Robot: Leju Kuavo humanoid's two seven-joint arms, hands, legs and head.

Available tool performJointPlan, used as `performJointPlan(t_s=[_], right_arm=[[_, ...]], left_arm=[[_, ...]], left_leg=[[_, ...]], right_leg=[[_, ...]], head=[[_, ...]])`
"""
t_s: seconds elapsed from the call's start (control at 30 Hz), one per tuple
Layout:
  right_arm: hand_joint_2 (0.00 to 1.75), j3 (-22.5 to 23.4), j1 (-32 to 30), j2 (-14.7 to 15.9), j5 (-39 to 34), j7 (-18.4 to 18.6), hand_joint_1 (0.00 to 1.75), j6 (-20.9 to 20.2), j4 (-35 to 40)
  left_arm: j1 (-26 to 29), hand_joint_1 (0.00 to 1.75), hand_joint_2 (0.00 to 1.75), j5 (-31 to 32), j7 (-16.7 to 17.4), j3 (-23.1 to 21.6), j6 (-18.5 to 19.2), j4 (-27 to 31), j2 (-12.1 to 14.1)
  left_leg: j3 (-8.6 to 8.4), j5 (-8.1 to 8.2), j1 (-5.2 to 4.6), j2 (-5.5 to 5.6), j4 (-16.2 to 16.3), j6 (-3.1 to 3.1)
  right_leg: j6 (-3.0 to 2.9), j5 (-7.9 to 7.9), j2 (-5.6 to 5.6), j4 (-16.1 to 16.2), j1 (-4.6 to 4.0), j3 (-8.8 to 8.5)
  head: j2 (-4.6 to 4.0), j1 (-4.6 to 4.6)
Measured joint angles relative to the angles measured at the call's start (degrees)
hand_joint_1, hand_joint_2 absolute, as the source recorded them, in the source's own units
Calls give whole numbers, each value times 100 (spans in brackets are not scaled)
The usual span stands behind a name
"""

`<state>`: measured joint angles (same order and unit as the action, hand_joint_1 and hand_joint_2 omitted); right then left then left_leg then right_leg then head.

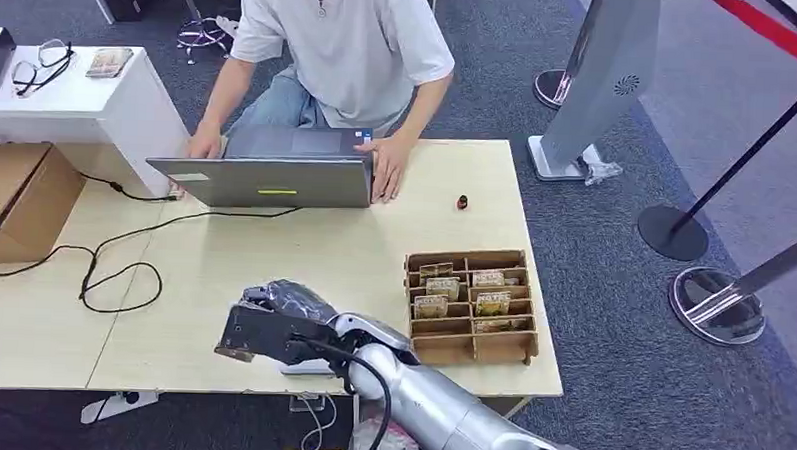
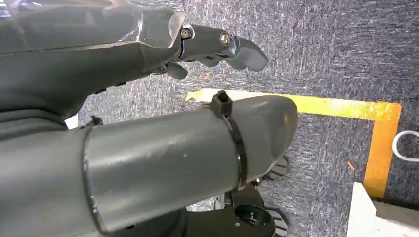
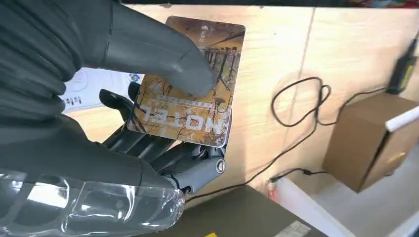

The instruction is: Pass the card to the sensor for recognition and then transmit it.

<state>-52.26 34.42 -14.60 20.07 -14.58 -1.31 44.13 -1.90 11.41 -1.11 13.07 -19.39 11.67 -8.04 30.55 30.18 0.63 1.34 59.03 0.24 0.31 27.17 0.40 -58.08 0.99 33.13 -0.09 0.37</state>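
Right robot hand (image 3: 148,123) clamps a hotel key card (image 3: 190,86), thumb pressed on its printed face, fingers (image 3: 163,153) behind. It hovers over the near edge of the table (image 1: 273,261), above a pale flat device, probably the sensor (image 1: 304,367), directly under the hand. Card's long axis points away from the palm. Card rack (image 1: 472,303) sits just right. Left robot hand (image 2: 217,47) hangs over carpet, fingers loosely apart, holding nothing. Person opposite has hands at laptop's sides.

Thumb (image 3: 163,54) hides card (image 3: 197,106) (partly)
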Motion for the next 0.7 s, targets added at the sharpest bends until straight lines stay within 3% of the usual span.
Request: performJointPlan(t_s=[0.4,0.7], right_arm=[[175,-138,254,-170,575,243,175,684,-966],[175,-232,304,-184,1036,531,175,883,-1316]], left_arm=[[-21,0,0,24,52,0,-7,0,2],[-22,0,0,33,122,0,61,0,9]], left_leg=[[0,0,0,0,0,0],[0,0,0,0,0,0]], right_leg=[[0,0,0,0,0,0],[0,0,0,0,0,0]], head=[[0,0],[0,0]])
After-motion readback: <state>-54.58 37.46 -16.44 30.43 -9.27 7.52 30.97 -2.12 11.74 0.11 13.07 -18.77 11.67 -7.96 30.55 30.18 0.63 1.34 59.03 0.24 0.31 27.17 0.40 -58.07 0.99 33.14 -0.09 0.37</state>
